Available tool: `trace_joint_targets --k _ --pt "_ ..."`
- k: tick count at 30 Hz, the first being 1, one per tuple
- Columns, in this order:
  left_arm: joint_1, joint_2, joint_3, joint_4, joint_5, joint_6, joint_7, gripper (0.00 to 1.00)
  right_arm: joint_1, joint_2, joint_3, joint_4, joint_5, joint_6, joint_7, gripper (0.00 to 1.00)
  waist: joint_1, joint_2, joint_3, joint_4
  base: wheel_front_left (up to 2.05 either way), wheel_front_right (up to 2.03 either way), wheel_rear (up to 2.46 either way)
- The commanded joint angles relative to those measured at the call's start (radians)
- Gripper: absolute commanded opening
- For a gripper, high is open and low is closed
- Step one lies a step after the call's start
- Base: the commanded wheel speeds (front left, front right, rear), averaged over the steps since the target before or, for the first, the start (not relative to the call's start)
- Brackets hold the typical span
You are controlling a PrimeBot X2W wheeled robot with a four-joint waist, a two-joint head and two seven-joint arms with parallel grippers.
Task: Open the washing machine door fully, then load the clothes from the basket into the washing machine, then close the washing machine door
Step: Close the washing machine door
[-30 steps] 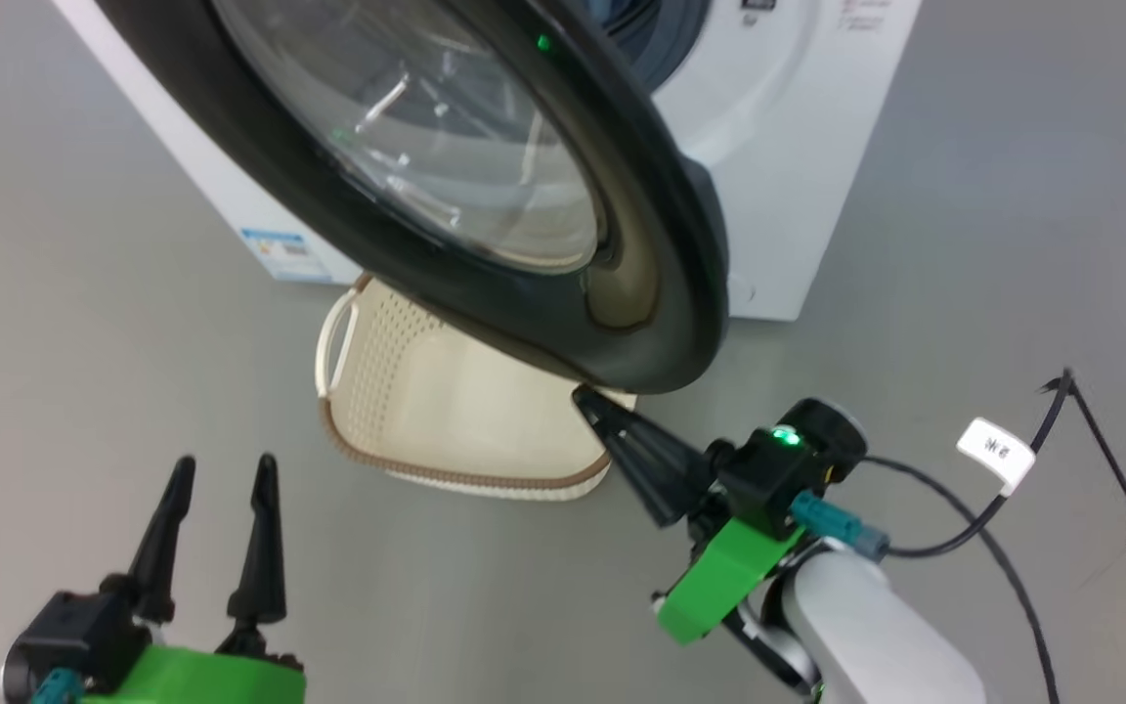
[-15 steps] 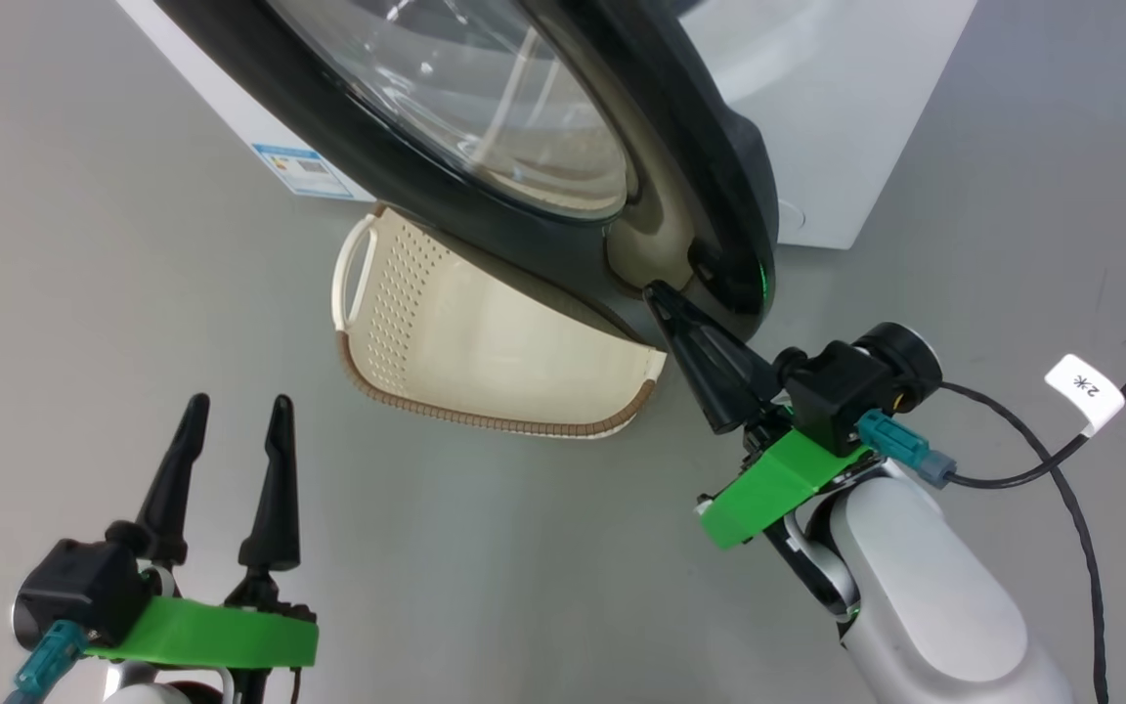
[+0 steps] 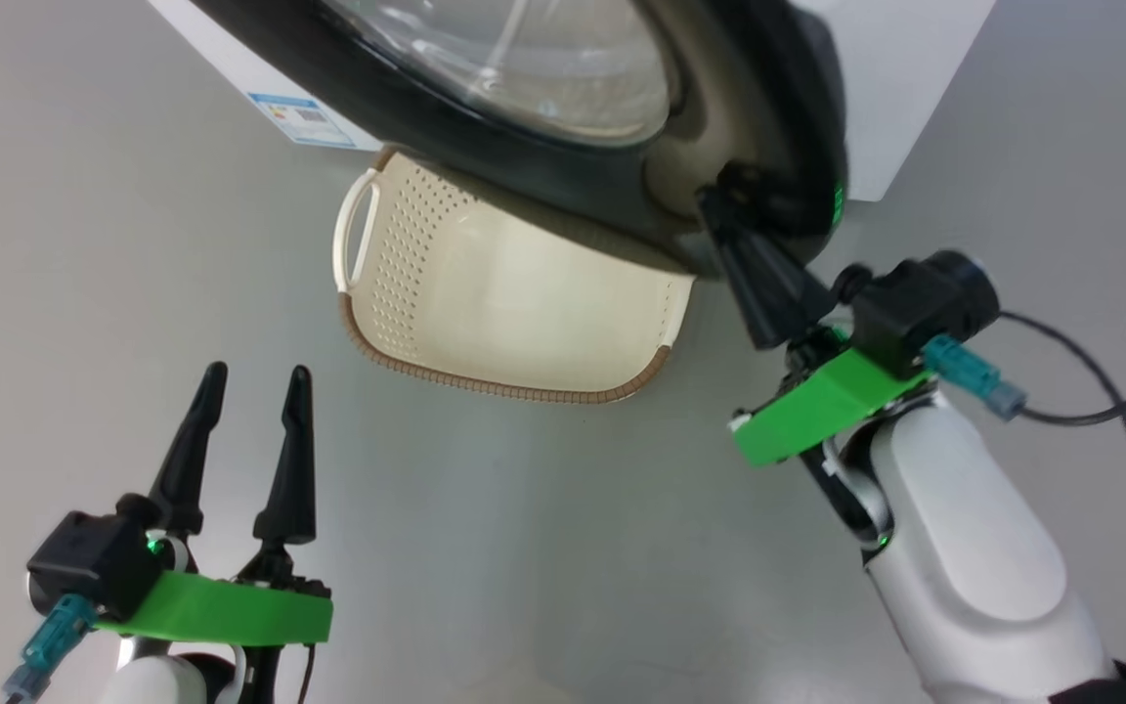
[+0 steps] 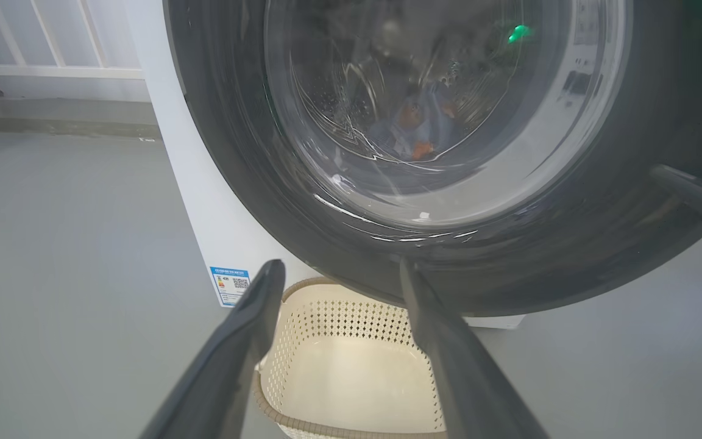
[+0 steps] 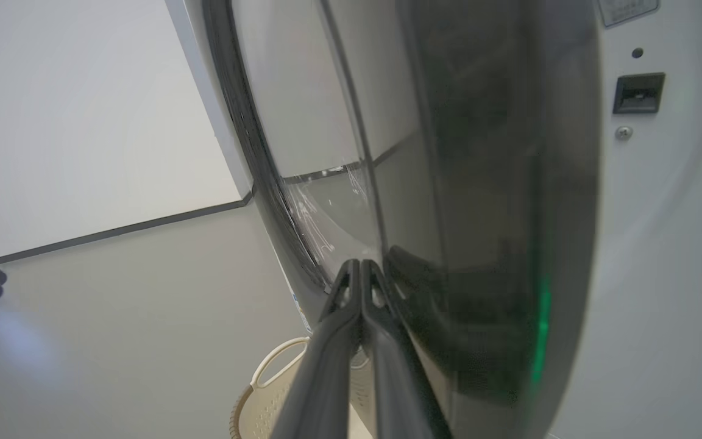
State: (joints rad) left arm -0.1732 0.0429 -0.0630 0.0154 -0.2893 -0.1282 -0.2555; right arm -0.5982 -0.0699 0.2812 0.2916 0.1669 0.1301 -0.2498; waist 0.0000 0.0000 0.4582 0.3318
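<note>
The glossy black washing machine door (image 3: 641, 186) hangs half-swung over the far side of the basket (image 3: 514, 303), which is cream and holds nothing. My right gripper (image 3: 719, 207) is shut with nothing between its fingers, and its tips press on the door's outer face by the rim recess; the right wrist view shows the joined fingers (image 5: 360, 268) against the door (image 5: 479, 183). Through the door's glass (image 4: 448, 201), light-blue clothes (image 4: 415, 125) with orange patches lie in the drum. My left gripper (image 3: 257, 376) hovers open over the floor, short of the basket (image 4: 351, 372).
The white washing machine (image 3: 905, 88) stands behind the door, with a blue label (image 3: 294, 112) low on its side. A black cable (image 3: 1101, 411) with a white tag trails from my right wrist. Grey floor lies all around.
The head camera has shifted. My right gripper has moved from the door's lower rim to its outer face, and the door has swung nearer the machine's front. The left gripper stays open.
</note>
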Motion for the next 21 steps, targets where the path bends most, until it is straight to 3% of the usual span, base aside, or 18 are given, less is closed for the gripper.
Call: trace_joint_targets --k 1,21 --pt "-0.023 0.017 0.029 -0.028 -0.012 -0.002 -0.006 1.00 -0.019 0.020 0.004 -0.022 -0.009 0.001 -0.012 0.00 0.0000 0.0000 0.013 0.009 0.00 0.00 0.00" --pt "-0.078 0.013 -0.022 -0.031 -0.042 -0.002 -0.006 1.00 -0.312 0.020 -0.195 0.159 -0.032 0.001 -0.012 0.00 0.0000 0.0000 0.122 0.062 0.00 0.00 0.00"
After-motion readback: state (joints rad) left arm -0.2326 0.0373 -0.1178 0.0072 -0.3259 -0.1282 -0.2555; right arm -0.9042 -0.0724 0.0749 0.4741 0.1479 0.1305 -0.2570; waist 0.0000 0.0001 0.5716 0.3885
